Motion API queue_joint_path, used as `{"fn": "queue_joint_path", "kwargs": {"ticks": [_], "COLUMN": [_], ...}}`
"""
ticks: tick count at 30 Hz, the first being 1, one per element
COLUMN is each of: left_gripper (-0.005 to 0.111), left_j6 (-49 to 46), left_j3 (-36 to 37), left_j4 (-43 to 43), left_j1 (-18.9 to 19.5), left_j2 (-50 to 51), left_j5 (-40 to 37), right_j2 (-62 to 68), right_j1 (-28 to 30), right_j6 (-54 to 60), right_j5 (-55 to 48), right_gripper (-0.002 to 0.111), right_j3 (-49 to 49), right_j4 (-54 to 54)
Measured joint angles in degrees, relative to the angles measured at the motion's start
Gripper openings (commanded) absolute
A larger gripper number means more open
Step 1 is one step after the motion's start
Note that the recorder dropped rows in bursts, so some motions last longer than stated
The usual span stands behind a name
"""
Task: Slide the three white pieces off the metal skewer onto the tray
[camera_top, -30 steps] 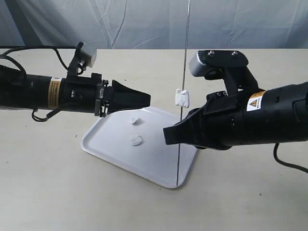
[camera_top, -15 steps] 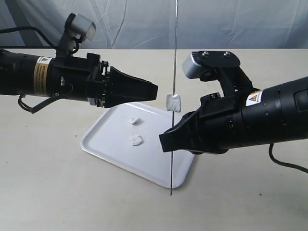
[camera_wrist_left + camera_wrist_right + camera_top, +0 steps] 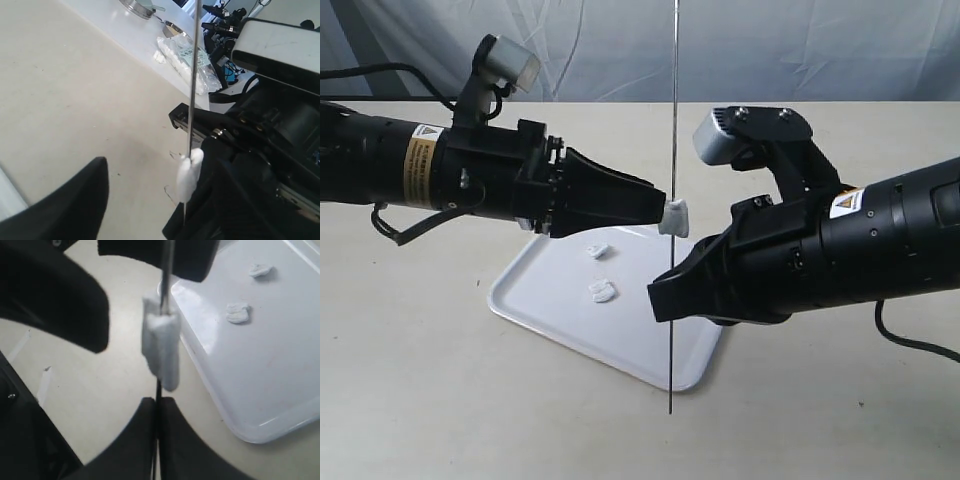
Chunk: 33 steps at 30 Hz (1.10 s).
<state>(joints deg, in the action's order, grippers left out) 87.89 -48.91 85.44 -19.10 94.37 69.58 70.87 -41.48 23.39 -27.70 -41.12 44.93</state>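
Pinching the upright metal skewer (image 3: 675,100), right gripper (image 3: 661,298) sits six o'clock of the white piece (image 3: 676,216); left gripper (image 3: 658,208), apparently open, at nine.

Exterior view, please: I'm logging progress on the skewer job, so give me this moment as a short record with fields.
metal skewer: upright
right pincer: shut on the skewer, below the threaded piece
piece on skewer: one, above the right pincer
tray: white, lying flat
pieces on tray: two, lying apart
left pincer: open, tips at the threaded piece; contact unclear
work left: one piece to slide off
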Motion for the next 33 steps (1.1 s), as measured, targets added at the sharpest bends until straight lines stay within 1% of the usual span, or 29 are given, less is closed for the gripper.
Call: {"fn": "queue_joint_path", "kwargs": {"ticks": [2, 4, 11, 16, 23, 29, 33], "left_gripper": [0.043, 0.038, 0.045, 0.045, 0.045, 0.045, 0.045], "left_j6": [0.3, 0.5, 0.5, 0.5, 1.2, 1.3, 1.2], "left_j3": [0.0, 0.0, 0.0, 0.0, 0.0, 0.0, 0.0], "left_j4": [0.0, 0.0, 0.2, 0.2, -0.5, -1.6, -2.1], "left_j1": [-0.1, -0.3, -0.4, -0.4, -0.4, -2.5, -2.9], "left_j2": [0.0, 0.0, 0.0, 0.0, 0.0, 0.0, 0.0], "left_j5": [0.0, 0.0, 0.0, 0.0, 0.0, 0.0, 0.0], "right_j2": [0.0, 0.0, 0.0, 0.0, 0.0, 0.0, 0.0], "right_j1": [0.0, 0.0, 0.0, 0.0, 0.0, 0.0, 0.0], "right_j6": [0.0, 0.1, 0.8, 3.5, 4.2, 4.5, 4.5], "right_j5": [0.0, 0.0, 0.0, 0.0, 0.4, 0.8, 0.8], "right_gripper": [-0.001, -0.001, -0.001, -0.001, -0.001, -0.001, -0.001], "right_j3": [0.0, 0.0, 0.0, 0.0, 0.0, 0.0, 0.0], "right_j4": [0.1, 0.1, 1.2, 4.8, 5.9, 6.4, 6.5]}}
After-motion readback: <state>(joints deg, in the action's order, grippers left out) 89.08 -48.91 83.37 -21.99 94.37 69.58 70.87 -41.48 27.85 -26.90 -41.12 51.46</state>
